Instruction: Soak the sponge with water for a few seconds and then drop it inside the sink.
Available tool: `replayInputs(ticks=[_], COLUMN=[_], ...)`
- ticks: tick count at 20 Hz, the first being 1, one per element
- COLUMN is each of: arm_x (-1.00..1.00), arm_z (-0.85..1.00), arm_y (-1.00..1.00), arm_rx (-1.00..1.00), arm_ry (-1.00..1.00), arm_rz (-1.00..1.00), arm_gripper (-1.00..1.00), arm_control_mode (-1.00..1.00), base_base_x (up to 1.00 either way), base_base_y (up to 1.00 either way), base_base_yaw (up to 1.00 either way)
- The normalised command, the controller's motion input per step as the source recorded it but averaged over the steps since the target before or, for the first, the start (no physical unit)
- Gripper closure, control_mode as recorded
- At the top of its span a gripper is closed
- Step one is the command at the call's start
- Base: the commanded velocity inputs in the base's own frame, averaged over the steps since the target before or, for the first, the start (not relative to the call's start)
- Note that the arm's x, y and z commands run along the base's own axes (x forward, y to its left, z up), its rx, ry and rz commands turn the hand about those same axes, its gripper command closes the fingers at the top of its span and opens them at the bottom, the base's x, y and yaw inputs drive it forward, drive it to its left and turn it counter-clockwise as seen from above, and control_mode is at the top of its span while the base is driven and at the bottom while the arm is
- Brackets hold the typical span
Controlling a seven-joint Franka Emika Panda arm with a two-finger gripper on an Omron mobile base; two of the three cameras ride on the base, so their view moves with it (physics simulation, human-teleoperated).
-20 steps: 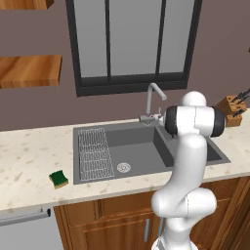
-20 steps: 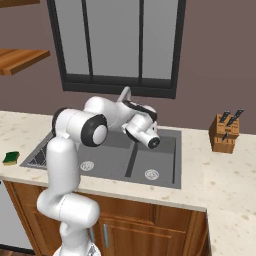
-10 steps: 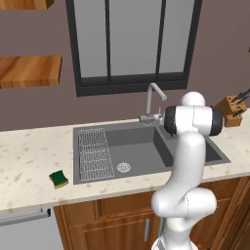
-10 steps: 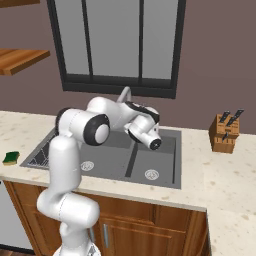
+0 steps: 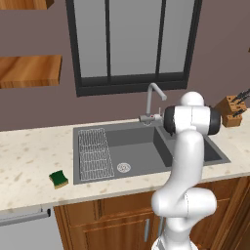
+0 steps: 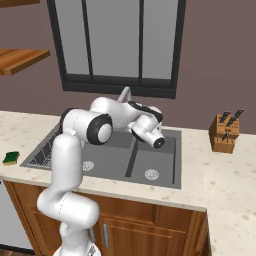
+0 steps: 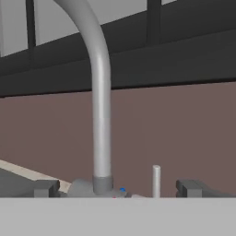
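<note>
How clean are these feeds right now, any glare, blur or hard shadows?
Left base view: even flat light, no glare, sponge crisp on the counter. Right base view: equally even, sink basins dark but readable. Hand view: sharp up close, faucet edges clean, end effector fingertips distinct.

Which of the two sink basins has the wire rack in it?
The left basin of the sink, nearer the sponge: the ribbed wire rack fills its left side. The right basin holds only its drain.

Faucet (image 5: 152,100) base behind arm
</note>
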Motion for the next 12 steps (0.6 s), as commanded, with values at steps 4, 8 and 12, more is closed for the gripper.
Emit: replayInputs(ticks=[4, 8, 12], arm_x=[0.16, 0.24, 0.28], arm_z=[0.0, 0.0, 0.0], arm_y=[0.0, 0.0, 0.0], arm_rx=[0.0, 0.0, 0.0], arm_ry=[0.0, 0.0, 0.0], arm_rz=[0.0, 0.0, 0.0], arm_gripper=[-1.0, -1.0, -1.0], arm_control_mode=[-1.0, -1.0, -1.0], base_base_x=[0.0, 0.0, 0.0], base_base_y=[0.0, 0.0, 0.0], base_base_yaw=[0.0, 0.0, 0.0])
